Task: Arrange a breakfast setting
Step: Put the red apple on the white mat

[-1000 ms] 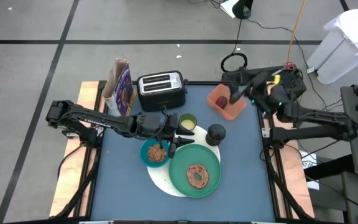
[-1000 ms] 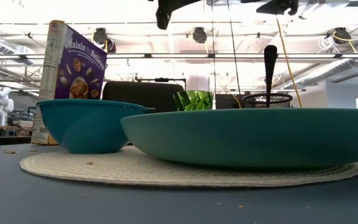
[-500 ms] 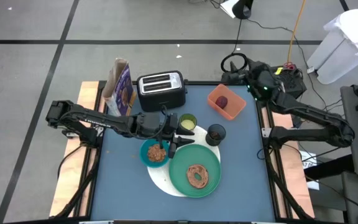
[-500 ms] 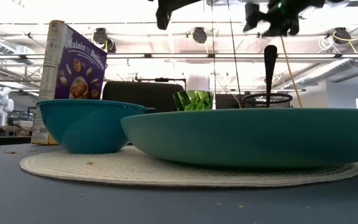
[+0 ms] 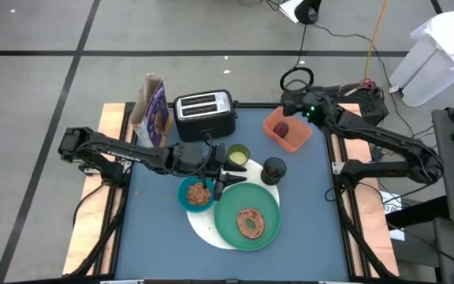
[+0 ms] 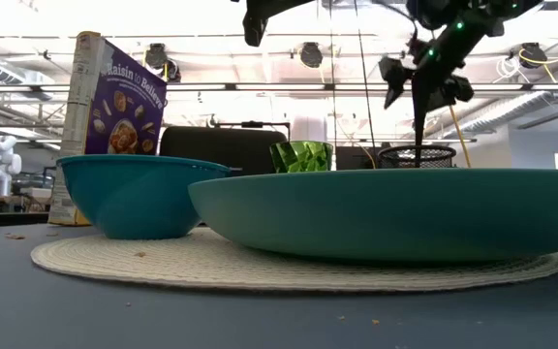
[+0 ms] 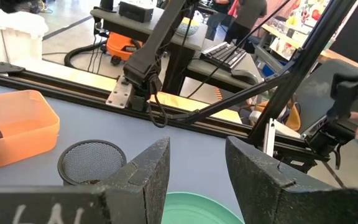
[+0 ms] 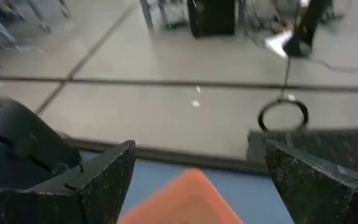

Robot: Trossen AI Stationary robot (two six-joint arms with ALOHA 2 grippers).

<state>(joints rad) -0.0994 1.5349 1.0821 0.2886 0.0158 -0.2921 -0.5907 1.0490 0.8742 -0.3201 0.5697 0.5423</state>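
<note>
The green plate (image 5: 247,217) carries the brown bagel (image 5: 250,223) and rests on the white round disc (image 5: 202,230), beside the blue bowl (image 5: 197,193). The lime cup (image 5: 237,155) and the small black cup (image 5: 274,169) stand just behind them. The dark-red fruit (image 5: 281,128) lies in the orange tray (image 5: 292,136). My left gripper (image 5: 221,187) (image 7: 197,171) hovers open above the gap between bowl and plate, with nothing between its fingers. My right gripper (image 5: 290,101) (image 8: 197,180) hangs open above the tray's far edge, clear of it.
The silver toaster (image 5: 204,114) and a cereal box (image 5: 152,110) stand at the far edge. Wooden side rails (image 5: 115,118) border the blue table top. Bare table lies to the near left and right of the disc.
My right gripper has swung from beyond the table's far right corner toward the left, over the orange tray's far edge. It has also come down and tipped and rolled, staying open. The left arm and all the objects have kept still.
</note>
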